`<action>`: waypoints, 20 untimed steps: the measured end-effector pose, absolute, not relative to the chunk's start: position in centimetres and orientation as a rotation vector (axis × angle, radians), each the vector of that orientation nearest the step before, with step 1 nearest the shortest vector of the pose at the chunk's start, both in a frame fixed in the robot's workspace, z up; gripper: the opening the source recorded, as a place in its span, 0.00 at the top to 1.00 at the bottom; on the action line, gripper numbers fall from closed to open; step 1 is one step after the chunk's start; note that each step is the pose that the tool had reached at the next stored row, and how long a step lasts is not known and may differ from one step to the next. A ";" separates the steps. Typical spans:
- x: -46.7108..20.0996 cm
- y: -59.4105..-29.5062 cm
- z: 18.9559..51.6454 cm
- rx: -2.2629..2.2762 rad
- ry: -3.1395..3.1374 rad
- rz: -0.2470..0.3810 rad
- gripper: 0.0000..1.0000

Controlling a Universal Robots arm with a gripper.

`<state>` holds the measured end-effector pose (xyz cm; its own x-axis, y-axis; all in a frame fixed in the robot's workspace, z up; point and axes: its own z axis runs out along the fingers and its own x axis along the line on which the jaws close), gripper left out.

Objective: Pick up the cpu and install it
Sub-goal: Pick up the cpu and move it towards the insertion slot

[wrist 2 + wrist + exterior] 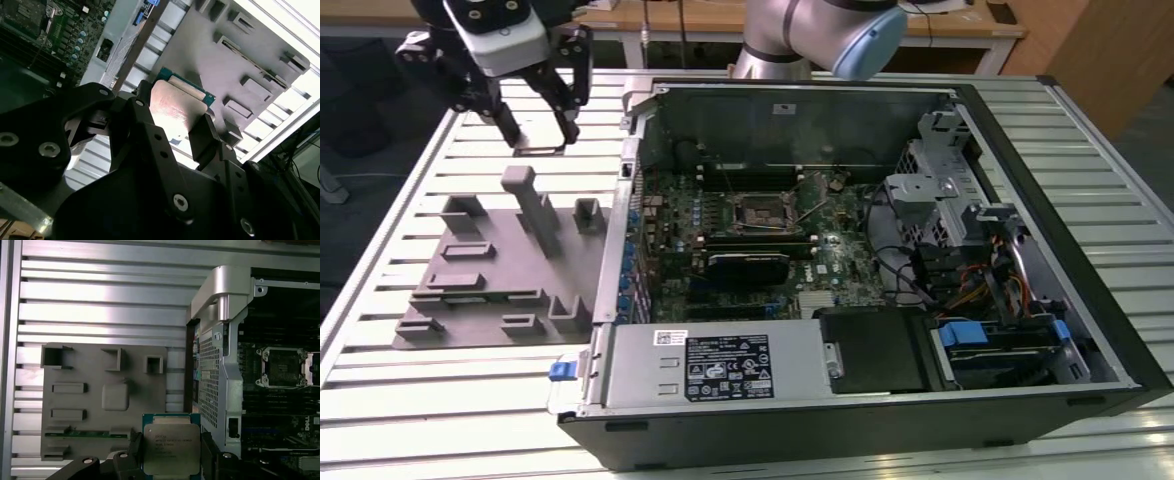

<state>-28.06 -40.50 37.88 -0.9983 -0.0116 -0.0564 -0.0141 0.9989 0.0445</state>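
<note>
The cpu (171, 444) is a flat square chip with a silver top and a green edge, and my gripper (171, 456) is shut on it with one black finger on each side. The second wrist view shows the cpu (181, 106) held between the fingers (202, 136) in the air above the grey fixture (245, 55). In the exterior view my gripper (536, 125) hangs over the far end of the fixture (480, 265), to the left of the open computer case (1014, 130). The black socket frame (761, 212) on the motherboard stands open and bare, as the first wrist view also shows of the socket (281, 367).
The case's metal side wall (220, 345) rises between the fixture and the motherboard. Upright grey posts (534, 205) stand on the fixture. Inside the case are a drive cage (947, 185), cables and a power supply (720, 365). The slatted metal table (440, 400) surrounds everything.
</note>
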 end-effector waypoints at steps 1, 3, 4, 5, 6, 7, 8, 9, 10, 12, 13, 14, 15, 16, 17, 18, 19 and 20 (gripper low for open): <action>-27.8 -40.5 37.9 -0.020 3.085 0.069 0.45; -27.2 -40.5 37.9 -0.020 3.085 0.069 0.45; -26.9 -40.5 37.9 -0.020 3.084 0.069 0.45; -26.6 -40.5 37.9 -0.020 3.084 0.069 0.45; -26.4 -40.5 37.9 -0.020 3.085 0.069 0.45; -26.1 -40.5 37.9 -0.020 3.084 0.069 0.45; -25.8 -40.5 37.9 -0.020 3.085 0.069 0.45; -25.6 -40.5 37.9 -0.020 3.085 0.069 0.45; -25.3 -40.5 37.9 -0.020 3.085 0.069 0.45; -24.7 -40.5 37.9 -0.020 3.085 0.069 0.45; -24.5 -40.5 37.9 -0.020 3.084 0.069 0.45; -24.2 -40.5 37.9 -0.020 3.084 0.069 0.45; -23.9 -40.5 37.9 -0.020 3.085 0.069 0.45; -23.6 -40.5 37.9 -0.020 3.085 0.069 0.45; -23.4 -40.5 37.9 -0.020 3.085 0.069 0.45; -23.1 -40.5 37.9 -0.020 3.085 0.069 0.45; -22.9 -40.5 37.9 -0.020 3.085 0.069 0.45; -22.6 -40.5 37.9 -0.020 3.085 0.069 0.45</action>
